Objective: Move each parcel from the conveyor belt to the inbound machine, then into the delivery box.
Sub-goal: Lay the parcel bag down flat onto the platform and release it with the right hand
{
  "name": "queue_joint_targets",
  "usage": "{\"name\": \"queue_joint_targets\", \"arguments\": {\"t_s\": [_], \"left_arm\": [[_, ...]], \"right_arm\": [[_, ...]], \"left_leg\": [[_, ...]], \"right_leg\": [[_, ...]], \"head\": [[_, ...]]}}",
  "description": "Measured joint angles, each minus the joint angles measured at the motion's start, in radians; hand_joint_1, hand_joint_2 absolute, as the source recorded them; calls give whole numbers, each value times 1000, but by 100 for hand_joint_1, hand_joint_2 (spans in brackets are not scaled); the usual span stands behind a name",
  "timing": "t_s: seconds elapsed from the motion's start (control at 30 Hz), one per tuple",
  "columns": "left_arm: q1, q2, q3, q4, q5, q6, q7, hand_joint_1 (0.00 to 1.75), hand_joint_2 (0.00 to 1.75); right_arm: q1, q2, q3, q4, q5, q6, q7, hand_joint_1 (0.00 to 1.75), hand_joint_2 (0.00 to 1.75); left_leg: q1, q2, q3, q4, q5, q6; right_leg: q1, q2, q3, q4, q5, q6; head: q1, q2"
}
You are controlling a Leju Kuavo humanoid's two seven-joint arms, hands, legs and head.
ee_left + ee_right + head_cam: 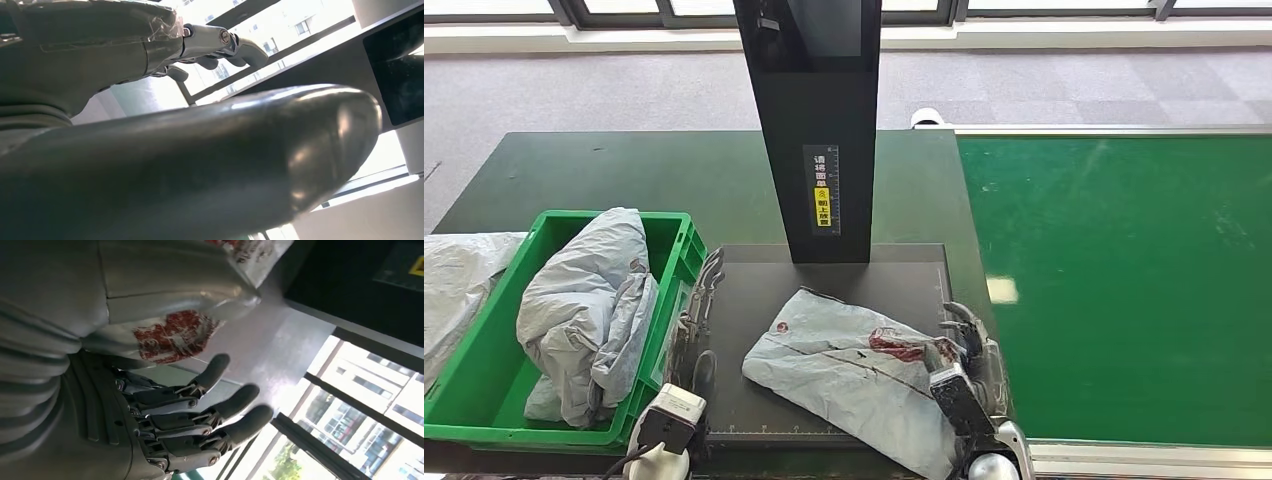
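The parcel (pixel 854 375) lies on the inbound machine (pixel 844 285). The right hand (pixel 964 355), fingers spread, touches its right edge; the left hand (pixel 699 310) waits empty, fingers loosely apart. Grip well before lifting toward the left delivery box (pixel 484 380).

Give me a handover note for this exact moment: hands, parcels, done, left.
Right robot hand: at the right edge of the grey plastic mailer parcel with red print, fingers extended; grip not confirmable.
Left robot hand: between the green plastic crate and the black scanner platform, holding nothing.
Parcel lies on the platform, under the black scanner column.
Done: grey mailers already in the crate; this parcel is off the green conveyor belt.
Left: move this parcel into the crate.
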Motion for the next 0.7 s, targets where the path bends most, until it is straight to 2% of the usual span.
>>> {"name": "queue_joint_targets", "arguments": {"t_s": [0.17, 0.53, 0.7], "left_arm": [[-2, 4, -2, 12, -2, -1, 0, 0, 0], [-11, 8, -4, 43, 24, 3, 0, 0, 0], [-13, -2, 5, 44, 18, 79, 0, 0, 0]], "right_arm": [[49, -12, 15, -110, -126, 70, -14, 0, 175], [80, -43, 62, -196, -163, 73, -15, 0, 175], [91, -51, 71, -221, -167, 67, -15, 0, 175]], "left_leg": [[0, 0, 0, 0, 0, 0], [0, 1, 0, 0, 0, 0], [0, 1, 0, 0, 0, 0]], "right_leg": [[0, 0, 0, 0, 0, 0], [0, 0, 0, 0, 0, 0], [0, 0, 0, 0, 0, 0]], "head": [[0, 0], [0, 0], [0, 0]]}}
